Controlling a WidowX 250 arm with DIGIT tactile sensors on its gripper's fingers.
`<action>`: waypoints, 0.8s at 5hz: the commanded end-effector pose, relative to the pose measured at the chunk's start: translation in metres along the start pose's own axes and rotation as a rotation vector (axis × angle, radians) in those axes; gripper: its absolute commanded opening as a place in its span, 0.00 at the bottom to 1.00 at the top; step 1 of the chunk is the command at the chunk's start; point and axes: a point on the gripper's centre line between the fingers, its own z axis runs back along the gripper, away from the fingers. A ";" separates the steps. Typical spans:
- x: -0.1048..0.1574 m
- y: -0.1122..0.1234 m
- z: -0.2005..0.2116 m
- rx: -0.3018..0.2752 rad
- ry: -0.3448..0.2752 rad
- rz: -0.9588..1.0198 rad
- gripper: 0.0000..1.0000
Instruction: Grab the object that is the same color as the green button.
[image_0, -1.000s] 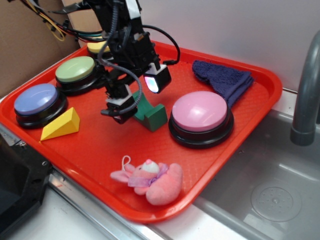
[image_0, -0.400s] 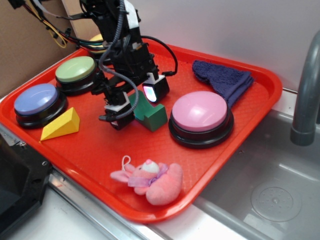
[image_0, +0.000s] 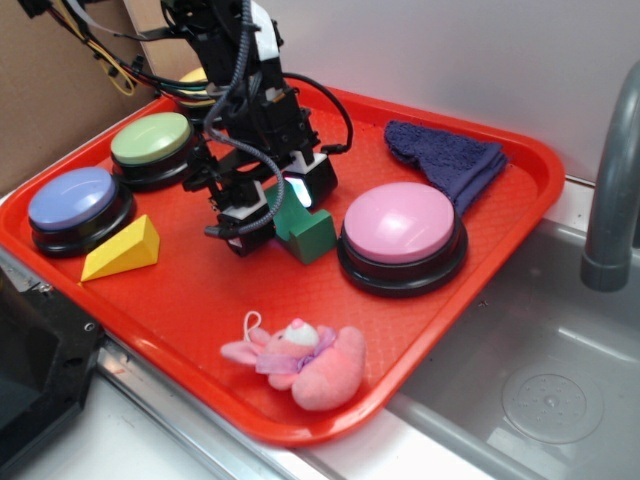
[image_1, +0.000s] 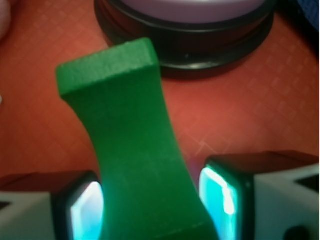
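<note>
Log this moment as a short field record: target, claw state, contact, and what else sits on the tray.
target: green block, on the red tray beside the pink button
colour match: green button at the tray's back left
claw: lowered over the block, one pad on each side of it
contact: left pad looks against the block; so does the right pad
lifted: not yet
other items: blue-lilac button, yellow wedge, pink plush toy, purple cloth

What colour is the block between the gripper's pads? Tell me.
Dark green block, clearest in the wrist view.
</note>
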 end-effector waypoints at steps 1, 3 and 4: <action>0.009 -0.010 0.054 0.109 0.002 0.088 0.00; 0.008 -0.014 0.120 0.068 0.115 0.470 0.00; 0.007 -0.018 0.151 0.107 0.152 0.717 0.00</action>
